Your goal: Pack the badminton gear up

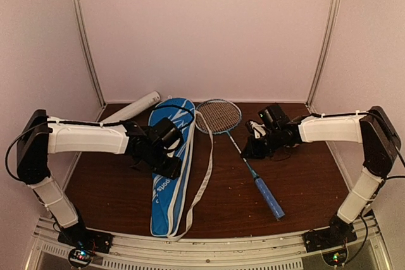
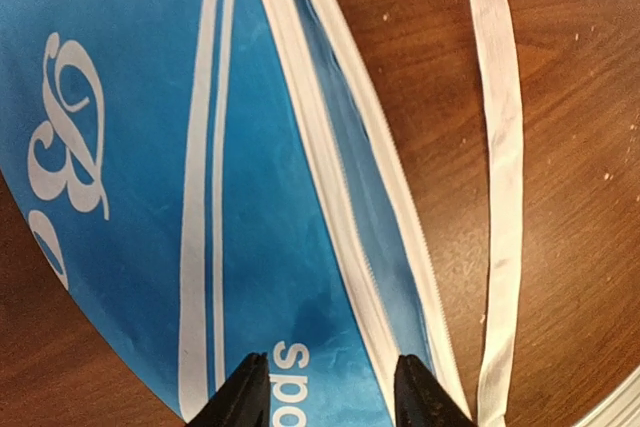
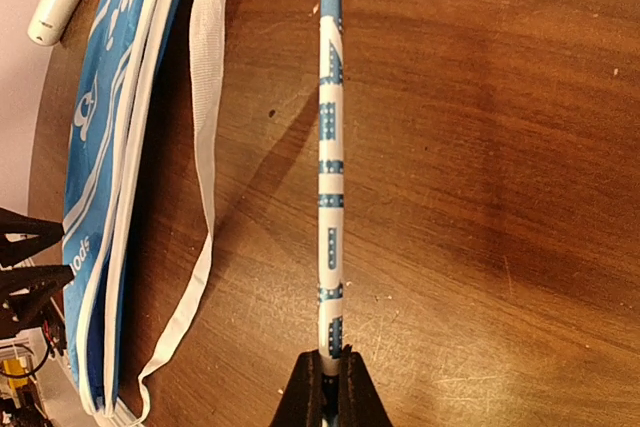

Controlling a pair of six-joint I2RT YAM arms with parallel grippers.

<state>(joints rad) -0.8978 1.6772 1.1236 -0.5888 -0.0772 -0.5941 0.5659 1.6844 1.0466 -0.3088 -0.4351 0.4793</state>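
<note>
Racket: light, stiff, with a thin slippery shaft that my right pincer grips, closed tight. My left pincer hangs open over the limp bag.

You see 1 blue bag with white letters lying flat on the desk, its white strap trailing on its right. 1 thin racket lies just beside the strap, strings far, blue handle near. 1 long white tube lies slanted by the bag's far left end.
</note>
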